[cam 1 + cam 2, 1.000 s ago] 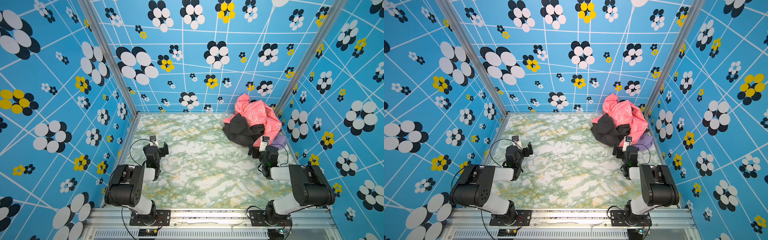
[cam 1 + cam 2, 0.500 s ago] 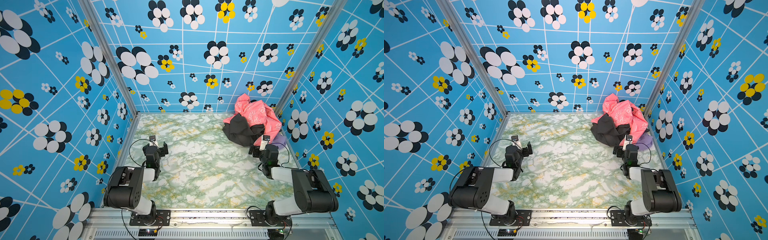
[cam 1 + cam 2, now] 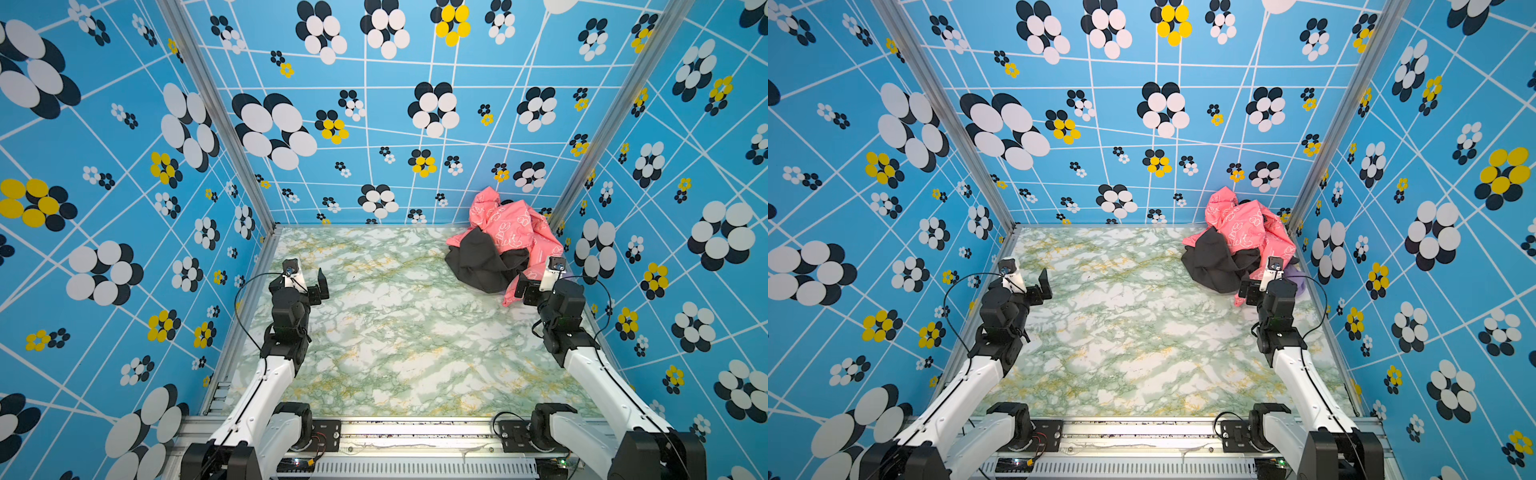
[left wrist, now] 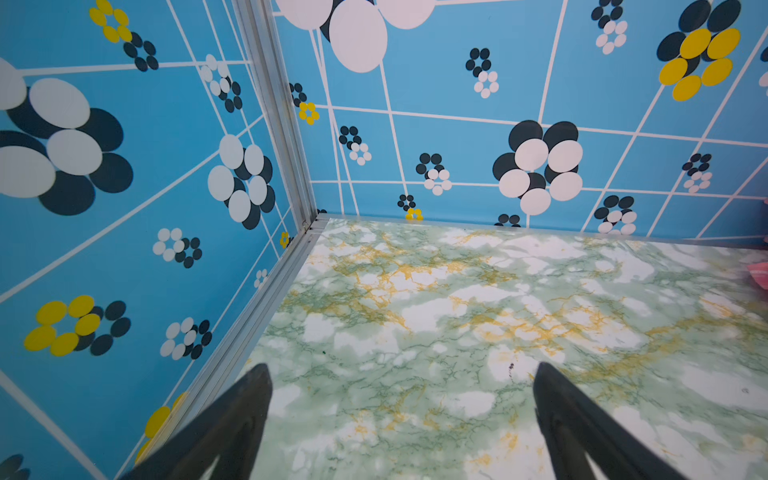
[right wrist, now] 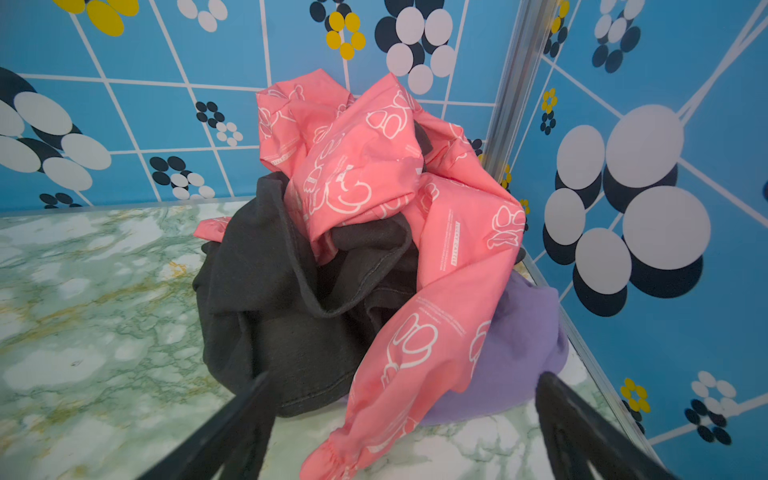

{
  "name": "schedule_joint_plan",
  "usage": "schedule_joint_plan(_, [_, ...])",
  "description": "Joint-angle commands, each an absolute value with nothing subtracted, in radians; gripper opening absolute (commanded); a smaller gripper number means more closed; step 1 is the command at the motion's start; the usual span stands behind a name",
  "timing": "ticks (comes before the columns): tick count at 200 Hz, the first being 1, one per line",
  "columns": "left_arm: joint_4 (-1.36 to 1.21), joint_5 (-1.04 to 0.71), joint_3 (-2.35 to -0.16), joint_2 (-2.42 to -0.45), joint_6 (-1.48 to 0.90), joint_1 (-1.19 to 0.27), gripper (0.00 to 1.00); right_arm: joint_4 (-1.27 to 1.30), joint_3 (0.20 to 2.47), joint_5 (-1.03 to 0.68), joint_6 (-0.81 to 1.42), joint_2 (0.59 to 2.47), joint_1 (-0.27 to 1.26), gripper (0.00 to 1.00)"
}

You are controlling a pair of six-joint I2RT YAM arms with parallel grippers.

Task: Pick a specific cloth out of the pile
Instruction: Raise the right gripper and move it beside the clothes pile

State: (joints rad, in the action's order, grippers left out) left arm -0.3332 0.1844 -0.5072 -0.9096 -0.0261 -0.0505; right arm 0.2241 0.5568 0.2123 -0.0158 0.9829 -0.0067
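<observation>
Far right corner of the table (image 3: 395,340): the purple cloth (image 5: 515,345) sits low in the pile (image 3: 498,245), partly under a crisp printed pink cloth (image 5: 365,174), beside a matte black cloth (image 5: 270,311). Soft, light, floppy, I judge; pinch its bare rounded bulge. My right gripper (image 5: 403,378) and left gripper (image 4: 403,370) gape empty.

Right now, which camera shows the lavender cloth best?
The right wrist view: the lavender cloth bulges beneath the pink cloth. In a top view only a sliver shows behind the right arm; the left wrist view misses it.
</observation>
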Motion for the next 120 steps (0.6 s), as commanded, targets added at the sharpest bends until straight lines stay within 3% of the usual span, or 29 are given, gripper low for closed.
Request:
schedule_joint_plan(1, [-0.062, 0.198, -0.59, -0.871, -0.083, -0.032, 0.99, 0.066, 0.604, 0.295, 0.008, 0.934, -0.003, 0.99])
schedule_joint_plan(28, [0.098, 0.168, -0.692, -0.903, -0.126, -0.011, 0.99, -0.074, 0.662, 0.54, 0.15, 0.921, -0.017, 0.99])
schedule_joint_plan(55, [0.168, 0.122, -0.769, -0.953, -0.145, 0.009, 0.99, -0.208, 0.735, 0.399, 0.133, 0.947, -0.064, 0.99])
schedule_joint_plan(88, [0.132, 0.145, -0.783, -0.956, -0.219, 0.028, 0.99, -0.357, 0.844, 0.387, 0.208, 1.046, -0.084, 0.99])
schedule_joint_plan(120, [0.186, 0.076, -0.833, -0.985, -0.204, 0.044, 0.99, -0.368, 0.874, 0.22, 0.227, 1.106, -0.113, 0.99])
